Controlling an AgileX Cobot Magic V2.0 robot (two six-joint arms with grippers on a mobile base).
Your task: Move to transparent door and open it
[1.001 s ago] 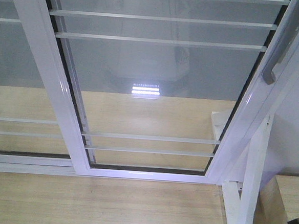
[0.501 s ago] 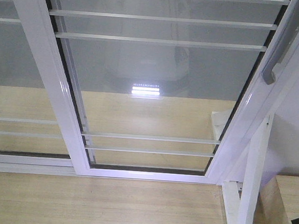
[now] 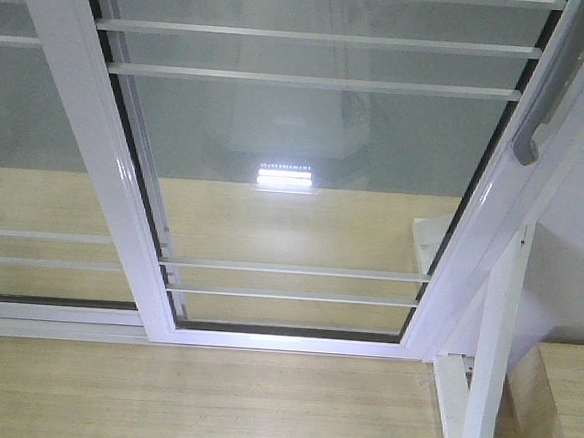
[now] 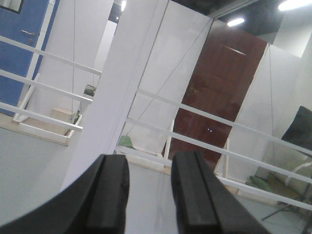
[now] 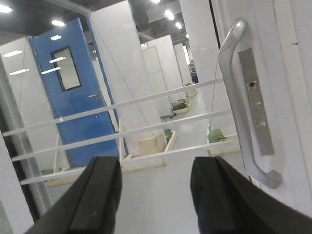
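Observation:
The transparent door (image 3: 306, 160) fills the front view: clear glass with thin white bars in a glossy white frame. Its curved grey handle (image 3: 545, 106) is at the upper right. In the right wrist view the handle (image 5: 236, 97) and its lock plate (image 5: 256, 102) stand just right of my right gripper (image 5: 156, 168), which is open, empty and apart from the handle. My left gripper (image 4: 148, 163) is open and empty, facing the glass and a white upright (image 4: 117, 92). Neither gripper shows in the front view.
A white stand frame with a diagonal brace (image 3: 487, 373) stands at the door's lower right. A wooden box (image 3: 559, 408) sits at the bottom right, on a wooden floor (image 3: 209, 404). Beyond the glass are a blue door (image 5: 78, 97) and a brown door (image 4: 219, 92).
A dark part seen at the front view's lower right edge has slipped out of the frame. The door has not moved.

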